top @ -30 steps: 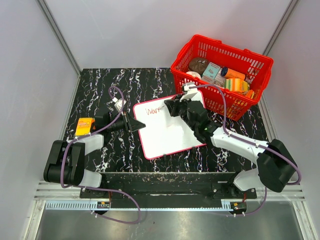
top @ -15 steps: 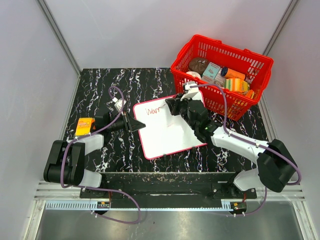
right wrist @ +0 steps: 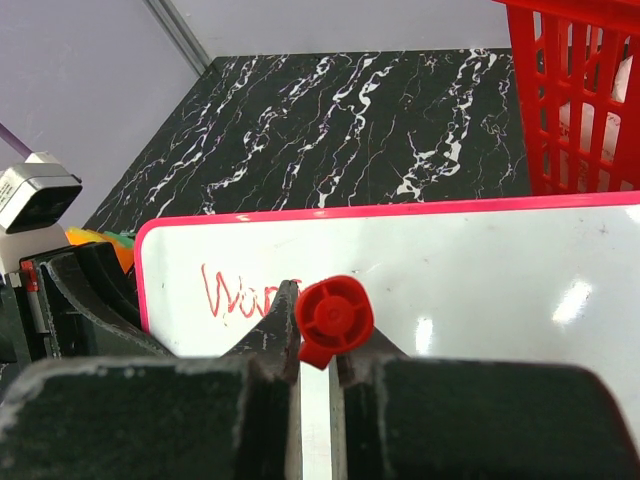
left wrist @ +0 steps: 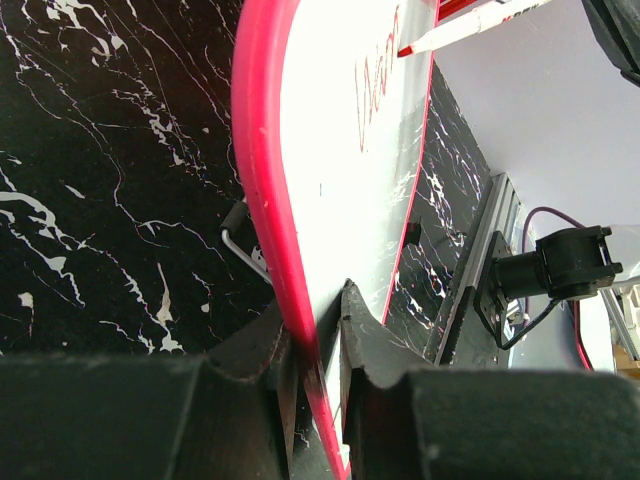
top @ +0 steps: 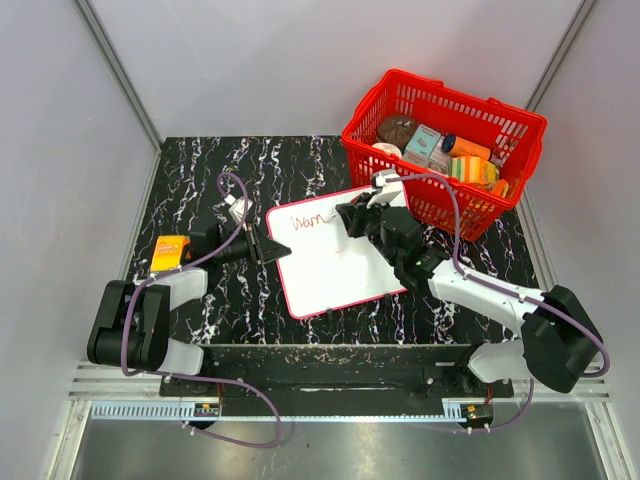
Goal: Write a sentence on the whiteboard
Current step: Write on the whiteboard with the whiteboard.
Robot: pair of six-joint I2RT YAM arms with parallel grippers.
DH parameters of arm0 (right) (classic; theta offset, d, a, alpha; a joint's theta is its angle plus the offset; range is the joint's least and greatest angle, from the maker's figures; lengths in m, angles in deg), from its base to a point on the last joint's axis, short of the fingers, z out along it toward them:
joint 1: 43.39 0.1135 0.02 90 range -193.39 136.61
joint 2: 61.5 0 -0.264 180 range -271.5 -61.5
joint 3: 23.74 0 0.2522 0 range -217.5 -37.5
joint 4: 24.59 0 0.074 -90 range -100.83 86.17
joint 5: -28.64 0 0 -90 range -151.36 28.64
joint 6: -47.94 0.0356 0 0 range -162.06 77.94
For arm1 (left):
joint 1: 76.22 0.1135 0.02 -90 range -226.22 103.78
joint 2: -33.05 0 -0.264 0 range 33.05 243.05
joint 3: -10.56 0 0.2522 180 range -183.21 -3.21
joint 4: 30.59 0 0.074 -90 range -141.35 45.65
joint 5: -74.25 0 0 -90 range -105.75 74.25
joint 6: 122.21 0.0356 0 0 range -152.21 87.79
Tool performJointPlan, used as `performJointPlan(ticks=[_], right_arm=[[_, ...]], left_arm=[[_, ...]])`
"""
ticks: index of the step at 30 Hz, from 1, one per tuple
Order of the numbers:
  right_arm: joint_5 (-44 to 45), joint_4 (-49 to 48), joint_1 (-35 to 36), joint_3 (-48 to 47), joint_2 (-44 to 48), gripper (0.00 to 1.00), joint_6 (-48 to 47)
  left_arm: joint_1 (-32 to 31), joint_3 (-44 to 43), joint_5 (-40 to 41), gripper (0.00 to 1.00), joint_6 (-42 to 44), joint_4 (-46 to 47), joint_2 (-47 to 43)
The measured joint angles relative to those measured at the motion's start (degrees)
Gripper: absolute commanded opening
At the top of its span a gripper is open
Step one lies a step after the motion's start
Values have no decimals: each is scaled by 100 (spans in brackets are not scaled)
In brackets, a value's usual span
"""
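The whiteboard lies tilted on the black marble table, white with a thin red frame. My left gripper is shut on its left edge, one finger on each face. My right gripper is shut on a white marker with a red cap over the board's upper part. The marker's red tip touches the board right of the writing. The sentence shows as one red cursive word, roughly "Warm".
A red basket with packaged groceries stands at the back right, close behind my right arm. A small orange object sits at the table's left edge. Grey walls enclose the table on three sides.
My right gripper has shifted slightly to the right with the marker, and the red word has grown by about a letter. The left gripper and the board have stayed put.
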Motion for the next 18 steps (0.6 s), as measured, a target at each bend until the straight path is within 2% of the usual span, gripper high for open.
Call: performJointPlan(ticks=[18], right_arm=[[24, 63, -28, -267, -151, 0, -20]], left_arm=[[-4, -2, 0, 0, -2, 0, 0]])
